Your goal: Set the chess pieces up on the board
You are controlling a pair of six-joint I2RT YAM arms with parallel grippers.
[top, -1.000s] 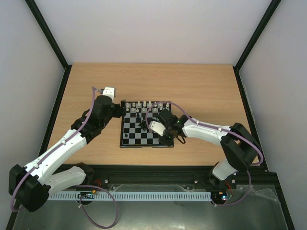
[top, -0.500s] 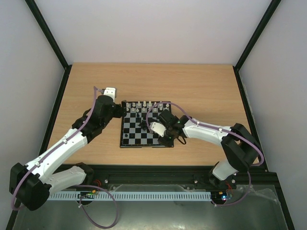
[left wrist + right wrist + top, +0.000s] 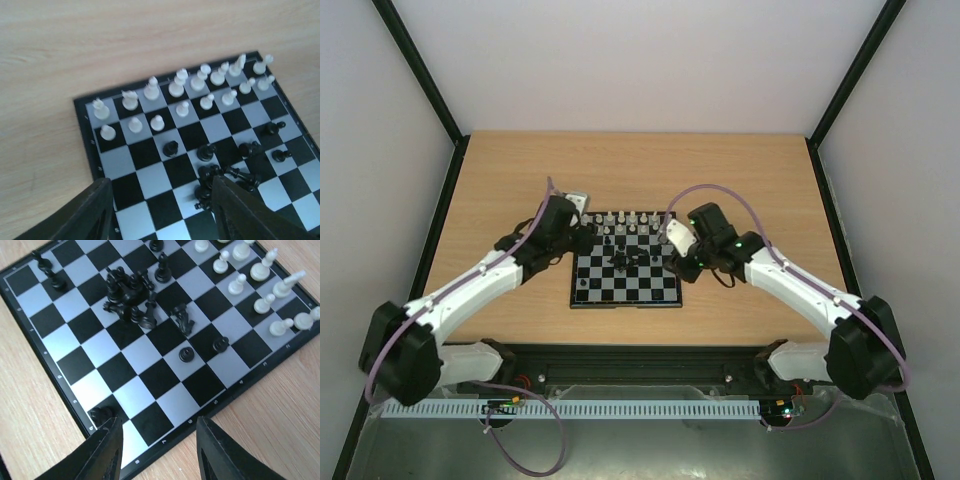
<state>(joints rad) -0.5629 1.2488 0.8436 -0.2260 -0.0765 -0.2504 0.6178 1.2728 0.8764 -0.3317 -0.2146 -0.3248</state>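
The board [image 3: 620,290] lies mid-table with white chess pieces [image 3: 620,220] in two rows along its far edge. Black chess pieces [image 3: 625,260] lie in a loose heap near its middle, some tipped over. My left gripper [image 3: 586,234] hovers over the board's left side. In its wrist view that gripper [image 3: 160,215] is open over bare squares, and the black heap [image 3: 220,180] sits by its right finger [image 3: 240,210]. My right gripper [image 3: 157,450] is open above the board's edge [image 3: 210,412]. A single black piece [image 3: 100,413] stands one square from the corner by its left finger [image 3: 107,450].
Several single black pieces [image 3: 186,354] stand apart from the heap [image 3: 127,290]. Bare wood [image 3: 740,180] surrounds the board. Black frame rails [image 3: 440,230] run along both sides of the table and white walls stand beyond them.
My right gripper has opened and moved from the board's near right corner to its right edge. The left arm has swung right, bringing its gripper over the board's left side.
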